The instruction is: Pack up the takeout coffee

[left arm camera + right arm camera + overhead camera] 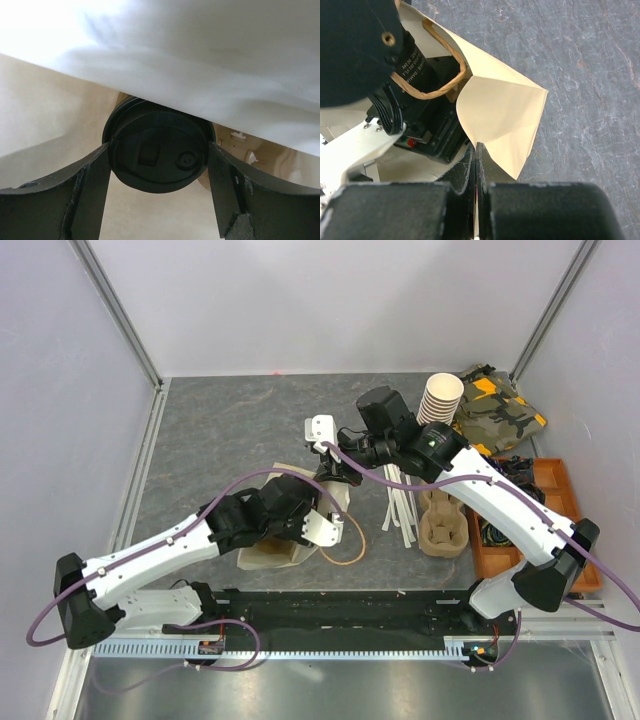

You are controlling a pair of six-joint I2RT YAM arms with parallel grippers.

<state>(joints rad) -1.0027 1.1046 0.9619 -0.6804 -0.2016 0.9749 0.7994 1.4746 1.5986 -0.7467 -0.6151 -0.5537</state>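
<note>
L gripper (158, 150) is deep inside the paper bag (502, 115), jaws clamped either side of the takeout coffee (155, 167), black lid facing the wrist cam. R gripper (476, 157) has its jaws together, pinching the bag's rim. The bag sits mid-table (220, 430), btwn both arms.

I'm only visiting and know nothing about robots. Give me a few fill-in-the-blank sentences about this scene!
1. The takeout coffee held in the left gripper has a ____ lid.
2. The right gripper pinches the edge of the paper bag, whose loop handle is ____.
3. The stack of paper cups stands beside a cloth printed in a ____ pattern.
4. The orange tray lies on the ____ arm's side of the table.

Missing words: black; brown; camouflage; right.
</note>
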